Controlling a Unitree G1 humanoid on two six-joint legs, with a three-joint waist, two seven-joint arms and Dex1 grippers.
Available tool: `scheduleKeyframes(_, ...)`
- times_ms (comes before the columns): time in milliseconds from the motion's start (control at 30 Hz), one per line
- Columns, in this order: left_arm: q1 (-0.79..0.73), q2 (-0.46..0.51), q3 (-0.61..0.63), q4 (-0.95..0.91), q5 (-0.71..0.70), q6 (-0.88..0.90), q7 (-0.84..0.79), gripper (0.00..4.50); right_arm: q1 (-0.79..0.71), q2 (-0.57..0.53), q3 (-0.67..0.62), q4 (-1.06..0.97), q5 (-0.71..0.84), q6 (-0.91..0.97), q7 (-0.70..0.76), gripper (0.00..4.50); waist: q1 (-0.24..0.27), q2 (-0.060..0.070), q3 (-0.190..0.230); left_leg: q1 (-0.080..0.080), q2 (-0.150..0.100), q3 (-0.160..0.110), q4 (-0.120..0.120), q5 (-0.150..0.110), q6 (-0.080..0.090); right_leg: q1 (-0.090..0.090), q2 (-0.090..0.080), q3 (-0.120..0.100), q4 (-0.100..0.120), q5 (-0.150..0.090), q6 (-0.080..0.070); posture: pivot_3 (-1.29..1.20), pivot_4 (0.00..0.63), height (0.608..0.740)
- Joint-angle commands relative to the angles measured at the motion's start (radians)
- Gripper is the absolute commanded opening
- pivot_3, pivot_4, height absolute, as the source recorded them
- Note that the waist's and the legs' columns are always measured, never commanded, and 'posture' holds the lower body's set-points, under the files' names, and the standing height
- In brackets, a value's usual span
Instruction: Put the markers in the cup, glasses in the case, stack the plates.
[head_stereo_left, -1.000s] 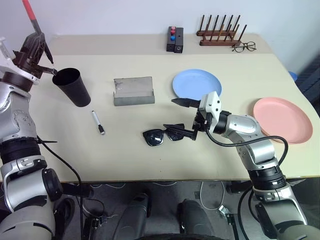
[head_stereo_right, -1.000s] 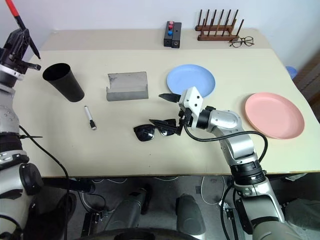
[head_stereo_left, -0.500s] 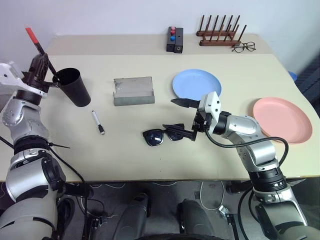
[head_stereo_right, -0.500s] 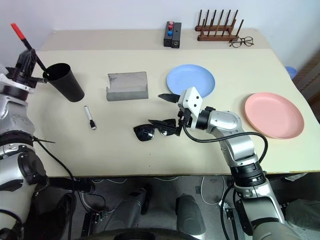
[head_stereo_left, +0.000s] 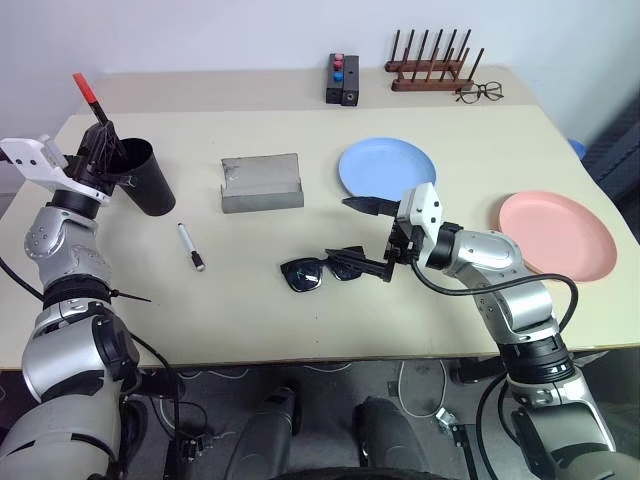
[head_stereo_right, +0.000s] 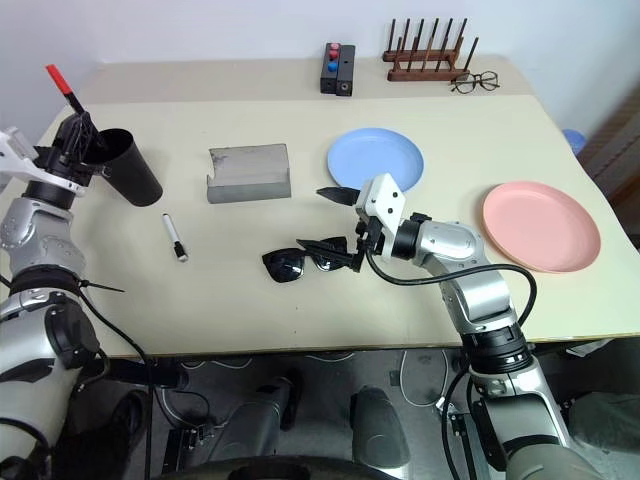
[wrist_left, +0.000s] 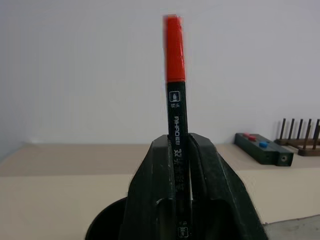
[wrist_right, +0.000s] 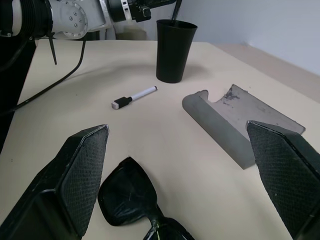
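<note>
Black cup (head_stereo_left: 142, 177) at bench (head_stereo_left: 300, 310) far left; red-capped marker (wrist_left: 175, 115) stands with its lower end inside, left tool (wrist_left: 186, 200) fingers pressed on its barrel. Grey case (head_stereo_left: 261, 183) lies open, nothing inside. Right tool (wrist_right: 185, 185) spread wide over black sunglasses (head_stereo_left: 322, 271). Second marker (head_stereo_left: 190, 246) lies on bench beside cup.

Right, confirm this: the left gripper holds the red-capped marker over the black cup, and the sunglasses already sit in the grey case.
Wrong on the sunglasses: the left eye view shows them on the table, in front of the grey case, not in it. The left gripper does hold the red-capped marker over the black cup.
</note>
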Motion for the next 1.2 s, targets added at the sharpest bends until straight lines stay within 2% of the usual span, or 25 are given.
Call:
scheduleKeyframes(33, -0.031, 0.012, 0.003, -0.013, 0.002, -0.031, 0.004, 2.4, -0.005, -0.007, -0.018, -0.039, 0.006, -0.013, -0.008, 4.5, 0.0, 0.0, 0.0, 0.0, 0.0, 0.0, 0.0, 0.0, 0.0, 0.0, 0.0, 0.0, 0.0, 0.0, 0.0, 0.0, 0.15, 0.738)
scheduleKeyframes(167, -0.036, 0.012, -0.002, -0.021, -0.004, -0.027, -0.021, 4.42, -0.005, -0.008, -0.018, -0.036, 0.005, -0.016, -0.011, 4.5, 0.0, 0.0, 0.0, 0.0, 0.0, 0.0, 0.0, 0.0, 0.0, -0.001, 0.0, 0.0, 0.001, 0.0, 0.0, 0.0, 0.15, 0.738)
scheduleKeyframes(367, -0.02, 0.003, -0.033, -0.095, 0.0, 0.046, -0.026, 4.47, -0.005, -0.011, -0.019, -0.033, 0.003, -0.018, -0.011, 4.5, 0.001, 0.0, 0.0, 0.0, 0.0, 0.0, 0.001, 0.0, 0.0, 0.0, 0.0, 0.0, 0.001, 0.0, 0.0, 0.0, 0.15, 0.738)
scheduleKeyframes(433, 0.006, -0.001, -0.066, -0.189, -0.009, 0.187, -0.033, 4.47, -0.004, -0.012, -0.02, -0.033, 0.003, -0.018, -0.011, 4.5, 0.0, 0.0, 0.0, 0.0, 0.0, 0.0, 0.001, 0.0, 0.0, 0.0, 0.0, 0.0, 0.001, 0.0, 0.0, 0.0, 0.15, 0.738)
scheduleKeyframes(500, 0.07, 0.001, -0.135, -0.362, 0.013, 0.337, -0.016, 4.47, -0.003, -0.015, -0.021, -0.03, 0.002, -0.02, -0.009, 4.5, -0.001, 0.0, 0.0, 0.0, 0.0, 0.0, 0.001, 0.0, 0.0, 0.0, 0.0, 0.0, 0.002, 0.0, 0.0, 0.0, 0.15, 0.738)
scheduleKeyframes(567, 0.132, -0.002, -0.182, -0.548, 0.033, 0.456, 0.054, 4.47, -0.004, -0.016, -0.023, -0.026, 0.004, -0.02, -0.008, 4.5, -0.002, 0.0, 0.0, 0.0, 0.0, 0.0, 0.001, 0.0, 0.0, -0.001, 0.0, 0.002, 0.002, 0.0, 0.0, 0.0, 0.15, 0.738)
scheduleKeyframes(633, 0.184, -0.009, -0.194, -0.741, -0.025, 0.612, 0.098, 4.47, -0.01, -0.015, -0.022, -0.012, 0.003, -0.027, -0.006, 4.5, -0.001, 0.0, 0.0, 0.0, 0.0, 0.0, 0.001, 0.001, -0.001, -0.001, 0.001, 0.002, 0.003, 0.0, 0.0, 0.0, 0.15, 0.738)
scheduleKeyframes(700, 0.226, -0.01, -0.223, -0.896, -0.017, 0.753, 0.177, 4.47, -0.02, -0.006, -0.019, 0.007, 0.0, -0.036, -0.008, 4.5, -0.001, 0.0, 0.0, 0.0, 0.001, 0.0, 0.001, 0.001, -0.001, -0.001, 0.001, 0.002, 0.003, 0.0, 0.0, 0.0, 0.15, 0.738)
scheduleKeyframes(867, 0.267, -0.054, -0.239, -1.108, -0.022, 1.056, 0.389, 4.47, -0.036, 0.012, -0.01, 0.032, -0.001, -0.049, -0.008, 4.5, 0.001, 0.0, 0.0, 0.001, 0.001, 0.0, 0.001, 0.001, -0.001, -0.001, 0.001, 0.003, 0.003, 0.0, 0.0, 0.0, 0.15, 0.738)
scheduleKeyframes(1000, 0.209, -0.15, -0.162, -1.181, -0.141, 1.424, 0.562, 4.47, -0.035, 0.021, -0.007, 0.045, -0.006, -0.059, -0.006, 4.5, 0.003, 0.0, 0.0, 0.0, 0.001, 0.0, 0.001, 0.001, -0.001, -0.001, 0.001, 0.002, 0.003, 0.0, 0.0, 0.0, 0.15, 0.738)
scheduleKeyframes(1067, 0.164, -0.195, -0.112, -1.175, -0.134, 1.618, 0.679, 4.47, -0.029, 0.024, -0.005, 0.048, -0.009, -0.065, -0.008, 4.5, 0.003, 0.0, 0.0, 0.0, 0.001, -0.001, 0.002, 0.001, -0.001, 0.0, 0.002, 0.002, 0.003, 0.0, 0.0, 0.0, 0.15, 0.738)
scheduleKeyframes(1200, 0.182, -0.269, -0.03, -1.203, -0.141, 1.672, 0.762, 4.47, -0.025, 0.03, -0.005, 0.039, -0.007, -0.058, -0.015, 4.5, -0.002, 0.0, 0.0, 0.0, 0.001, 0.0, 0.002, 0.001, -0.001, -0.001, 0.002, 0.002, 0.003, 0.0, 0.0, 0.0, 0.15, 0.738)
